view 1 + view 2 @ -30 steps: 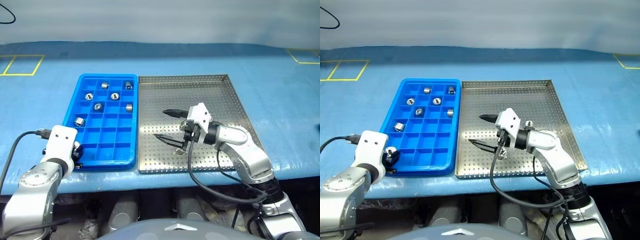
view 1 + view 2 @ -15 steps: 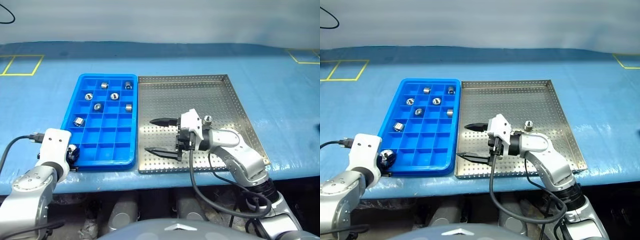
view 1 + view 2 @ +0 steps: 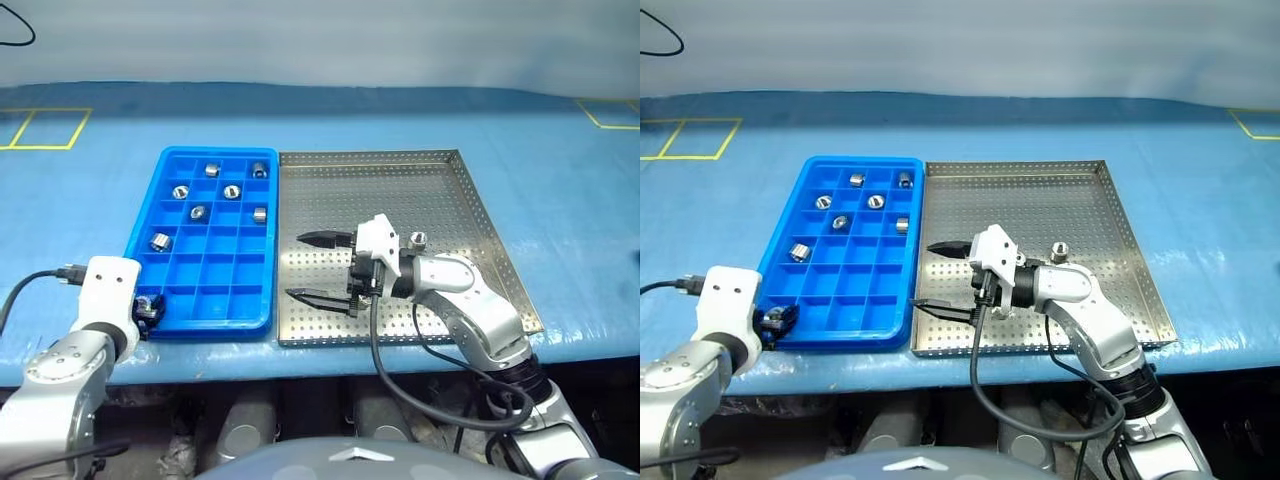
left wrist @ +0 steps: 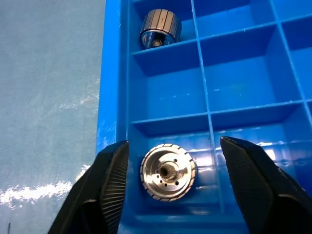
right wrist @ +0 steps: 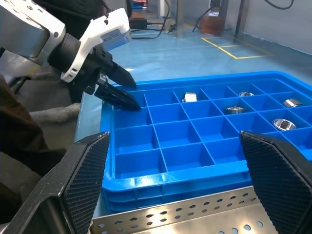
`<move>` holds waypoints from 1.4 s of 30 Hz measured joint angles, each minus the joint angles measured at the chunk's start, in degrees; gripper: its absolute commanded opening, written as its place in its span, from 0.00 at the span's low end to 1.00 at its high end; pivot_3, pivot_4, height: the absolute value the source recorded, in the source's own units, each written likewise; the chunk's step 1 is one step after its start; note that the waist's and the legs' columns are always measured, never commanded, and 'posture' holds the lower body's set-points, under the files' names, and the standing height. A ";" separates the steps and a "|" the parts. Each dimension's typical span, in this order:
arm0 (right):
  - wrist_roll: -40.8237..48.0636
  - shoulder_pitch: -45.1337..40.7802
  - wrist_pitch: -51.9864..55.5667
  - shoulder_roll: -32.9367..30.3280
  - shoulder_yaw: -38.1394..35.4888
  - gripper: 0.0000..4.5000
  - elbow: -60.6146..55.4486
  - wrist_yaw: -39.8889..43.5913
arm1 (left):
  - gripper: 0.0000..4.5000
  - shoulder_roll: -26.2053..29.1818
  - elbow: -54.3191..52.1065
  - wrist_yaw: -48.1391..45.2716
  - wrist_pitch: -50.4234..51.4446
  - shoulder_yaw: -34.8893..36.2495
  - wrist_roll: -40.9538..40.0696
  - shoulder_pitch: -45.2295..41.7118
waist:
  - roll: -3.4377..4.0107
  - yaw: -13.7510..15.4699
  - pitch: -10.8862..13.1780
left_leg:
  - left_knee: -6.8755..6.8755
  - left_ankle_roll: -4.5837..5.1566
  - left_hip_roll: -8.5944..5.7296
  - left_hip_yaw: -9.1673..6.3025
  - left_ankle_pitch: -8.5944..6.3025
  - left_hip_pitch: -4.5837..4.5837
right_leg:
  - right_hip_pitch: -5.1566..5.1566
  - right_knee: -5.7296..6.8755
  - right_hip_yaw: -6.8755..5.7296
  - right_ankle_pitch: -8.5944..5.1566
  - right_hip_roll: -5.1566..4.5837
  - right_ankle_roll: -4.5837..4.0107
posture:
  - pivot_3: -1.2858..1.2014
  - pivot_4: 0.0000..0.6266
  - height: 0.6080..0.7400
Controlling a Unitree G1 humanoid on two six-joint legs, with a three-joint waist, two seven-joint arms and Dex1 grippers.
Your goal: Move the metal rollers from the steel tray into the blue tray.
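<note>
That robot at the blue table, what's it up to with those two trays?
It is sorting metal rollers out of the steel tray into the blue tray. The left gripper stands open over the blue tray's near corner compartment, with a roller lying in it between the fingers. Seven other rollers sit in compartments farther back. The right gripper hangs open and empty over the steel tray, where some rollers are left.
</note>
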 measured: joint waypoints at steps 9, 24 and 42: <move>-3.23 0.83 -0.68 -0.06 -1.99 1.00 0.00 -5.65 | 0.78 -6.93 0.12 -3.47 -11.58 -6.96 -6.25 -9.73 | -0.04 -0.10 -0.02 | -0.01 -0.24 -0.09 0.00 0.14 -0.06 | 0.02 -0.05 0.01 0.00 -0.07 -0.04 | 0.48 0.24 1.00; -15.24 8.21 1.32 -6.13 -12.57 1.00 -0.37 -21.29 | 0.78 -0.19 20.54 -14.70 -27.48 -39.21 -7.71 -18.15 | 0.05 -4.90 0.01 | -0.07 0.18 0.03 0.40 -0.09 -0.08 | -0.14 -0.07 0.32 -0.02 0.25 0.02 | 0.41 0.24 1.00; -15.23 8.89 0.49 -4.61 -11.84 1.00 -2.27 -20.77 | 0.78 -4.40 34.26 -16.11 -30.12 -45.63 -5.80 -22.39 | 0.05 -6.88 0.00 | 0.06 0.23 0.02 0.42 -0.11 -0.06 | -0.10 -0.05 0.39 0.05 0.27 0.18 | 0.41 0.24 1.00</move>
